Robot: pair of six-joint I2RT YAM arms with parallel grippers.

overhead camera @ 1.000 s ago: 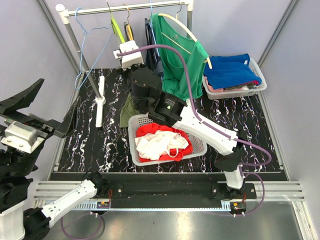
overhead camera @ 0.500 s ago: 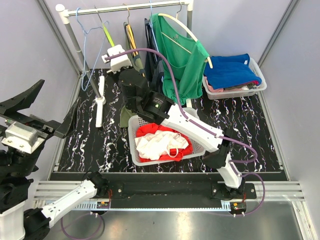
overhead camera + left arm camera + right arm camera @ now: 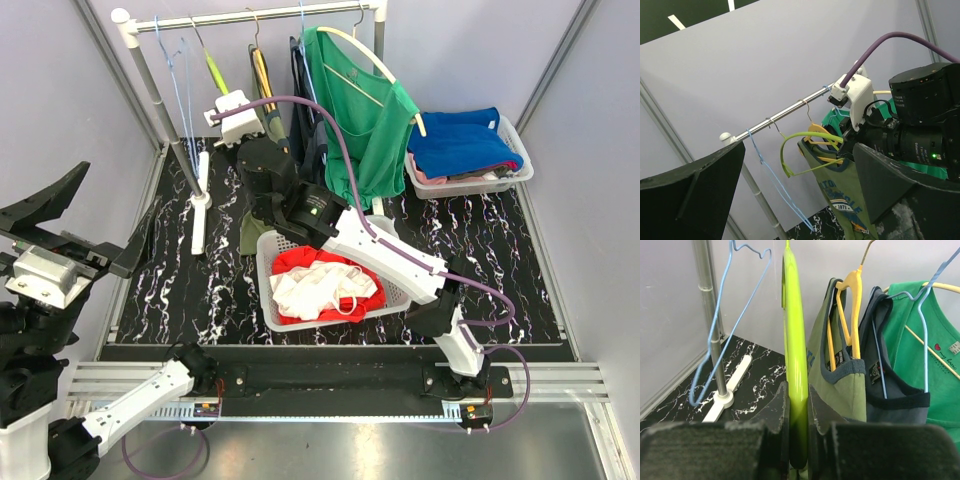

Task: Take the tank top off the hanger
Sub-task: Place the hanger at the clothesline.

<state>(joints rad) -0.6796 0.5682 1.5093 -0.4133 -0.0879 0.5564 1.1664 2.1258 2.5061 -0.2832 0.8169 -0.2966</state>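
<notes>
An olive tank top [image 3: 840, 385] hangs on a yellow hanger [image 3: 855, 295] on the rail [image 3: 270, 14]; it also shows in the left wrist view [image 3: 850, 185]. My right gripper [image 3: 798, 390] is shut on a bare lime-green hanger [image 3: 794, 330] just left of the tank top. In the top view this gripper [image 3: 228, 98] is up at the rail. My left gripper [image 3: 795, 195] is open and empty, raised at the far left [image 3: 85, 215], away from the rack.
An empty blue wire hanger [image 3: 722, 340] hangs left of the lime one, beside the rack post [image 3: 165, 100]. A dark tank top [image 3: 895, 385] and a green shirt [image 3: 365, 110] hang to the right. A white basket [image 3: 397, 297] holds red and white clothes; another basket [image 3: 518, 163] holds blue ones.
My right gripper has moved left along the rail with the lime-green hanger in it. The blue wire hanger has swung. The left arm has barely moved.
</notes>
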